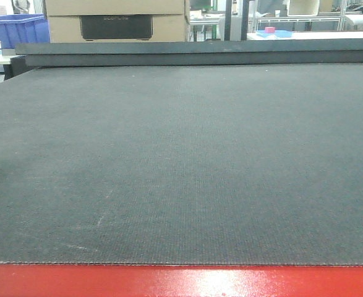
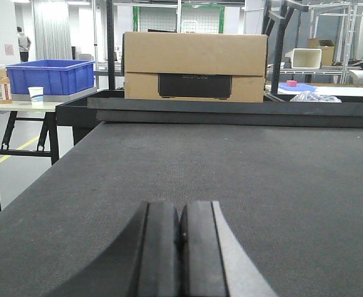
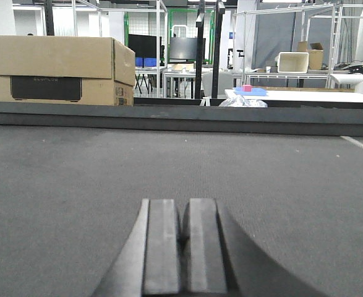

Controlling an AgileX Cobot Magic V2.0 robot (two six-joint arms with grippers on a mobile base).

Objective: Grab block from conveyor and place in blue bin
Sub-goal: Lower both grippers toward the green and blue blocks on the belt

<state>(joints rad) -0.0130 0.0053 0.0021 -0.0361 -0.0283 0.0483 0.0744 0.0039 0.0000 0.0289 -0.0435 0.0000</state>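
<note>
Nothing is done yet: my left claw [image 2: 180, 247] and right claw [image 3: 182, 247] are pressed closed on nothing, no block shows on the belt [image 1: 181, 161] ahead, and the bin [image 2: 50, 75] waits far ahead-left.

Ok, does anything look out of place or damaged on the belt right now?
Nothing spilled or askew. The conveyor lies flat, with only faint pale scuffs near its red edge. No block is in view; the left fingers and right fingers are shut.

Top of cardboard box [image 1: 116, 18] cropped, blue bin [image 1: 11, 31] cut off at left
</note>
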